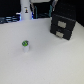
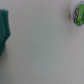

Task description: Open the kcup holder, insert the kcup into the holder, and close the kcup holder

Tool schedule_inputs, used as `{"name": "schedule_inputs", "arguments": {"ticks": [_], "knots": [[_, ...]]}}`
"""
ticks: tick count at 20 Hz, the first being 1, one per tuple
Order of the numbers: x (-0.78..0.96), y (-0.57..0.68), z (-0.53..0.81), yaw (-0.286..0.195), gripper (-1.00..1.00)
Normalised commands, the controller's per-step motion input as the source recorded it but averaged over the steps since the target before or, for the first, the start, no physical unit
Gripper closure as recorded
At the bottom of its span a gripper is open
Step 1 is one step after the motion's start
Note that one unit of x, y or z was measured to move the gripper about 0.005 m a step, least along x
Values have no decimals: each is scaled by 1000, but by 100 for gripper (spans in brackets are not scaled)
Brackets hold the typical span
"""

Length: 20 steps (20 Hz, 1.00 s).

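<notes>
The kcup (image 1: 25,46), a small white pod with a green top, stands upright on the white table toward the exterior view's left. It also shows from above in the wrist view (image 2: 78,12). The kcup holder (image 1: 63,26), a black boxy drawer unit, sits at the back on the exterior view's right with its drawer shut. A white upright shape (image 1: 25,12) at the back looks like a bottle; my gripper shows at the top edge, just above the kcup holder. Its jaws are wide open. One teal finger shows at the left edge of the wrist view.
The white table (image 1: 47,60) spreads around the kcup. The teal-green thing (image 2: 4,31) at one edge of the wrist view is my gripper's finger. Dark clutter (image 1: 7,20) lines the back edge at the exterior view's left.
</notes>
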Motion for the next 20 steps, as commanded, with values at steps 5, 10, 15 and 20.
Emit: {"name": "schedule_inputs", "arguments": {"ticks": [5, 10, 15, 20], "knots": [[-225, 492, 159, -182, -100], [-221, 630, 183, -210, -100], [-209, 642, 80, -222, -100], [-222, 680, 7, -208, -100]]}}
